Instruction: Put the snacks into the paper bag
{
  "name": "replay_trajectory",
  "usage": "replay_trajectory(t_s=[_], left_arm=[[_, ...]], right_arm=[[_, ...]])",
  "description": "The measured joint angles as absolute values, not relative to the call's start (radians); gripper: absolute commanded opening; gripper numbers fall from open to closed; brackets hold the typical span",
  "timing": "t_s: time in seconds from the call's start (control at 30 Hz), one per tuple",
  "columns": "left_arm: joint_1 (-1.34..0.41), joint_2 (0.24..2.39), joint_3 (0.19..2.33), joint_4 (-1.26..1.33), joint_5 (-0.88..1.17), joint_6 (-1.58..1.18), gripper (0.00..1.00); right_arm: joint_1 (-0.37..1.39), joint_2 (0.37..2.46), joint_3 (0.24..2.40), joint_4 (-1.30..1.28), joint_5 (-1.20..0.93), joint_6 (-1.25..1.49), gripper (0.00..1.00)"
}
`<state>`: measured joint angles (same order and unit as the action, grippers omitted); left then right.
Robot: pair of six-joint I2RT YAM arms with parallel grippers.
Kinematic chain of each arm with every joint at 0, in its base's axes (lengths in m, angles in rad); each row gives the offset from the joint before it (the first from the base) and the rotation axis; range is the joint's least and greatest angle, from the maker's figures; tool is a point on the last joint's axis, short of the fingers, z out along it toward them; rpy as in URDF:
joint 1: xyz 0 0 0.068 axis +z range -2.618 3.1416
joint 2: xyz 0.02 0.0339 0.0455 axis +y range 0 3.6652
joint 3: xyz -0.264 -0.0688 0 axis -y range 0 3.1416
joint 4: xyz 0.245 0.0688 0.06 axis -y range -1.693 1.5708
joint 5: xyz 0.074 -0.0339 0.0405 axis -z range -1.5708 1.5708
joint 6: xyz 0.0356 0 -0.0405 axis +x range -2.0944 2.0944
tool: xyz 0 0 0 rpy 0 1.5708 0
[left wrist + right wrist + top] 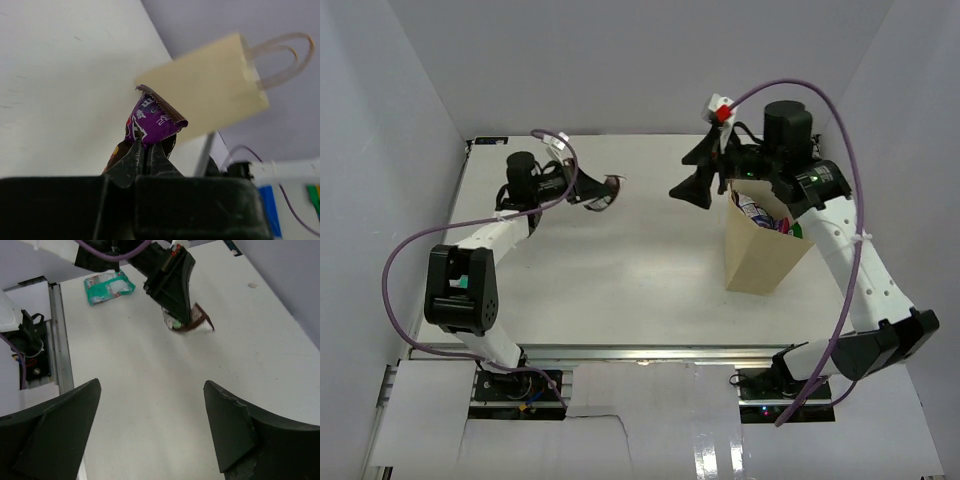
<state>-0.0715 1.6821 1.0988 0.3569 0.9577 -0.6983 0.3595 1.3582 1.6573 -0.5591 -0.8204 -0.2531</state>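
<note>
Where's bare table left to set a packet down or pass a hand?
Widest bare patch: middle of the table, between the left tool, shut on a purple packet, and the paper bag. The strip between the bag and the near edge is bare too. Crowded: the bag's mouth by the open right tool, and the left side near the green-white packet.

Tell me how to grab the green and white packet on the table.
Probably from straight above, pinching the green-white packet across its shorter width; it lies flat on the table, leaving no raised edge for a sideways approach.
</note>
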Motion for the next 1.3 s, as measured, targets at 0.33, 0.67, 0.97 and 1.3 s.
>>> replay_trajectory(t_s=[0.33,0.67,0.97,1.3], left_arm=[[-0.284,1.481,0.934,0.445,1.063,-0.831,0.02],[-0.286,1.384,0.900,0.500,1.100,-0.867,0.02],[-0.297,1.385,0.894,0.500,1.140,-0.874,0.03],[-0.309,1.385,0.894,0.501,1.161,-0.886,0.20]], right_arm=[[0.554,1.523,1.552,-0.389,-0.644,0.057,0.90],[0.559,1.531,1.534,-0.427,-0.868,-0.354,0.93],[0.570,1.554,1.553,-0.510,-0.978,-0.561,0.72],[0.592,1.567,1.556,-0.549,-0.980,-0.633,0.23]])
